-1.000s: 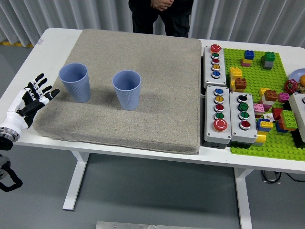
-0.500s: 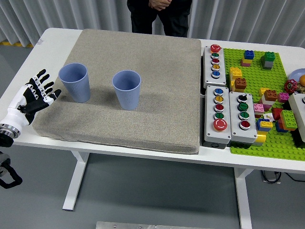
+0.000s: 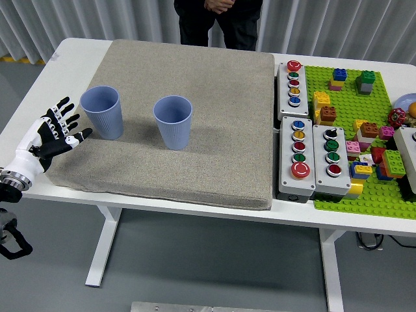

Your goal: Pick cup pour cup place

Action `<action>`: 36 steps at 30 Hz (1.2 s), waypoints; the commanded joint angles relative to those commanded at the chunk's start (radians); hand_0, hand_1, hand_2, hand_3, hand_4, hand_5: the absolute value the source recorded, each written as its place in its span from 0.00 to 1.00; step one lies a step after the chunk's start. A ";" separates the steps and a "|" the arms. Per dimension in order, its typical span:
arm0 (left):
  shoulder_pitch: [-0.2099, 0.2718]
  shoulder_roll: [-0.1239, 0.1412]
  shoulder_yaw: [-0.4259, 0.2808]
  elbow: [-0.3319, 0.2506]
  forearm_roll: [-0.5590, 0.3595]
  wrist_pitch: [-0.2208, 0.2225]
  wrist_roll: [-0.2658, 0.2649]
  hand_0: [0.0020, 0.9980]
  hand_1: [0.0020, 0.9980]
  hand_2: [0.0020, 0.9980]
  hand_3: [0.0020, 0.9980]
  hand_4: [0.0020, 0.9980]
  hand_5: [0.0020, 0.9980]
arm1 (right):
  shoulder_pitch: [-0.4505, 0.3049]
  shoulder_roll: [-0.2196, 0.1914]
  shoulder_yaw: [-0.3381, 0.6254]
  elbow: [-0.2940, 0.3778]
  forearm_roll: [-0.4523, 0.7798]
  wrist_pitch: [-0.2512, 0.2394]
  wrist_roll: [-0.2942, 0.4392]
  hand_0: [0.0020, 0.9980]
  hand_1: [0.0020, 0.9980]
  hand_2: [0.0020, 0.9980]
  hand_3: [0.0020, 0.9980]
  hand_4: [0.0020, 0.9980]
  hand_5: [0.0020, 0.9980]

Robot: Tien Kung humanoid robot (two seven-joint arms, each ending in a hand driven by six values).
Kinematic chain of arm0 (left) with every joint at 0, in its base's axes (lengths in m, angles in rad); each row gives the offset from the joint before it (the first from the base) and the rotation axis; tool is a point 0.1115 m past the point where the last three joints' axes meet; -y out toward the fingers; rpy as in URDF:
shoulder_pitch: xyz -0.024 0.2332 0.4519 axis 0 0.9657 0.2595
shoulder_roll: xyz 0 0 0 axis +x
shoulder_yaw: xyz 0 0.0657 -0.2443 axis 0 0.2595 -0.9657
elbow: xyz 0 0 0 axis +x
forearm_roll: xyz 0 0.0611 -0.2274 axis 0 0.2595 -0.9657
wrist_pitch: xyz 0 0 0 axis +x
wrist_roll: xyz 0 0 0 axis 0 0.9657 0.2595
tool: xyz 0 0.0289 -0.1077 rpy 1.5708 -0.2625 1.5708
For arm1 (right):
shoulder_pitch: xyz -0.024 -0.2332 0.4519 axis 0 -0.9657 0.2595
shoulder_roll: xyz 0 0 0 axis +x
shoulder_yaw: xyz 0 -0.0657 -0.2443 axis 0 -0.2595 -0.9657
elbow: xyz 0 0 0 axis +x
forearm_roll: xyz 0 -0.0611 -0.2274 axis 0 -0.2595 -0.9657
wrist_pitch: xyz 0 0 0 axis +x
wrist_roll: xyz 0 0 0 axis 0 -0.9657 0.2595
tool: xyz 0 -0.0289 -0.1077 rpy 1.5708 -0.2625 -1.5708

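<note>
Two blue cups stand upright on a grey mat (image 3: 195, 110). The left cup (image 3: 102, 112) is near the mat's left edge; the right cup (image 3: 173, 122) stands a little nearer the middle. My left hand (image 3: 57, 133) hovers just left of the left cup with its fingers spread and nothing in it, a small gap away from the cup. The right arm does not show.
Grey button boxes (image 3: 294, 84) (image 3: 315, 159) lie right of the mat. A green baseplate (image 3: 364, 130) with several toy bricks fills the far right. A person in dark clothes (image 3: 220, 19) stands at the far side, hands clasped. The table's left edge (image 3: 26, 110) is beside my hand.
My left hand has moved right, closing in on the left cup. The cups have stayed put.
</note>
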 joint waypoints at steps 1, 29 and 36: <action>-0.001 0.000 0.001 0.001 0.004 -0.001 0.000 0.94 0.92 1.00 1.00 0.90 0.06 | 0.000 0.000 0.000 0.000 0.000 0.000 0.000 0.73 0.70 0.75 0.71 0.32 0.28; -0.077 0.001 0.034 0.119 0.034 -0.027 0.000 0.96 0.95 1.00 1.00 0.94 0.13 | -0.003 0.002 -0.002 0.000 0.003 0.000 0.000 0.73 0.70 0.75 0.71 0.32 0.28; -0.118 -0.012 0.036 0.157 0.052 -0.026 -0.003 0.96 0.95 1.00 1.00 0.95 0.15 | 0.000 0.002 -0.008 0.000 0.013 -0.001 0.001 0.73 0.70 0.75 0.71 0.32 0.28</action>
